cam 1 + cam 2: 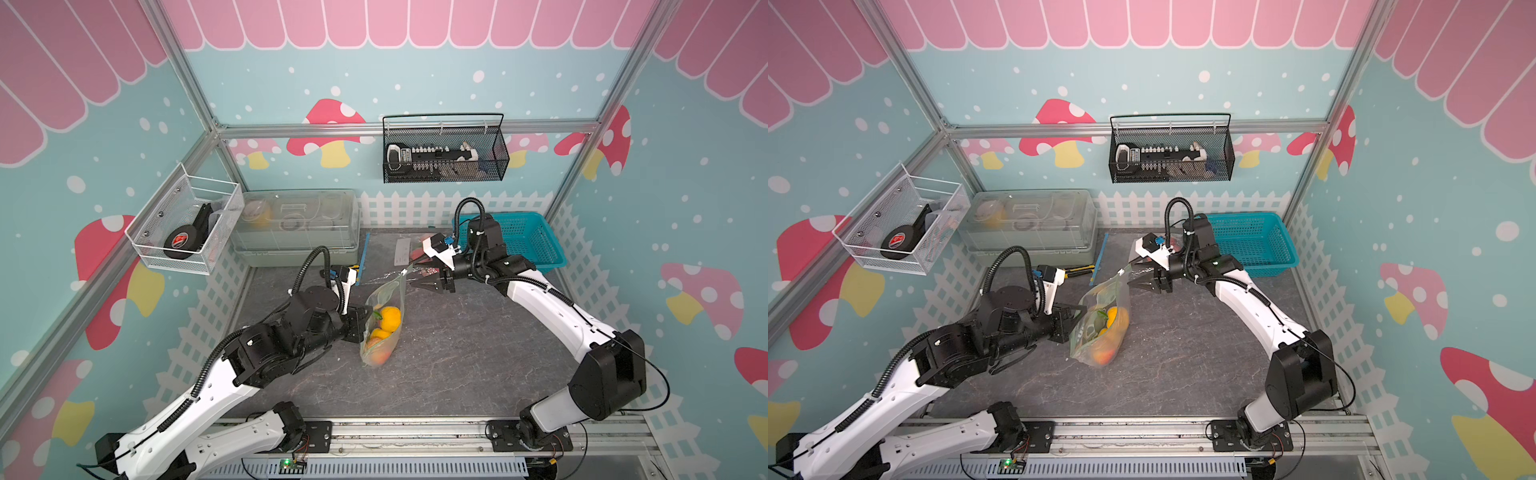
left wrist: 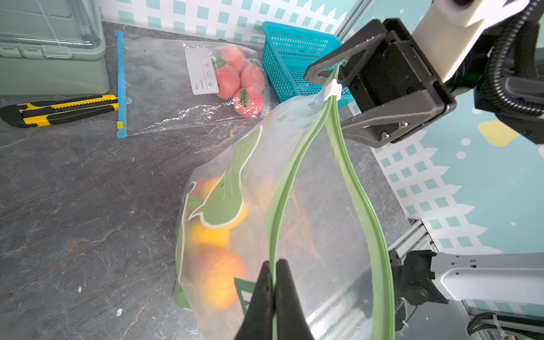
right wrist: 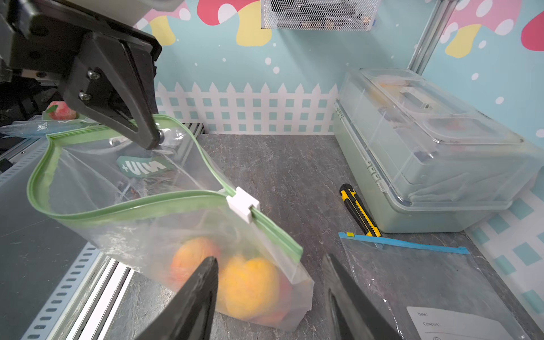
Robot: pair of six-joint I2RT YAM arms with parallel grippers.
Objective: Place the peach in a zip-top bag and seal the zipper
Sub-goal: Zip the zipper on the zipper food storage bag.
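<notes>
The zip-top bag (image 1: 384, 320) stands near the middle of the tabletop (image 1: 457, 353), between the 2 arms, and a peach (image 3: 248, 282) already sits at its bottom among other fruit. The film looks thin, limp and probably slick, so the loaded bag likely sags wherever it is not held. The green zipper track (image 2: 294, 164) is the only firm part and the sensible place to hold. The mouth gapes wide. The small white slider (image 3: 243, 203) sits close to the far end of the track, a hard tab that seems the thing to pinch and draw along. The left gripper (image 2: 273, 265) is clamped partway along 1 lip of the track, its arm reaching forward with the fingers pointing sideways into the bag. The right gripper (image 3: 269, 259) has its jaws apart and holds nothing. It straddles the closed tip of the track just beyond the slider, and its arm extends forward with the wrist turned inward toward the bag. The fruit may bruise if squeezed, so pressure belongs on the track alone.
</notes>
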